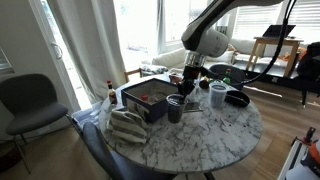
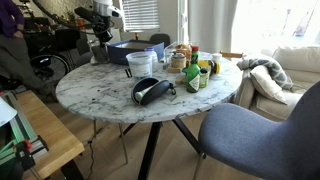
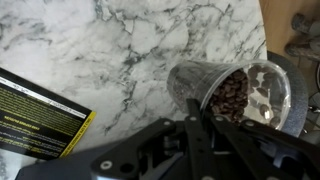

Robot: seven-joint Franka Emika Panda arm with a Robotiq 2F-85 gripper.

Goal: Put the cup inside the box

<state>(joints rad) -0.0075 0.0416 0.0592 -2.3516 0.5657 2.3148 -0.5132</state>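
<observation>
A clear cup (image 3: 232, 95) with brown bits inside stands on the marble table (image 3: 130, 45), a little to the right of a flat black and yellow packet, which shows at the left. In an exterior view the cup (image 1: 176, 109) stands by the dark blue open box (image 1: 146, 99). My gripper (image 3: 200, 120) comes down from above, with its fingers close together over the cup's near rim. It also shows in an exterior view (image 1: 185, 88). In an exterior view the arm (image 2: 100, 25) stands at the far side by the box (image 2: 135, 50).
A white cup (image 1: 218, 95) and a black bowl-like object (image 1: 237, 98) stand beyond the gripper. Bottles (image 1: 110, 95) and a folded cloth (image 1: 125, 125) lie near the box. Bottles and jars (image 2: 190, 70) crowd one side. Chairs (image 2: 250, 140) ring the table.
</observation>
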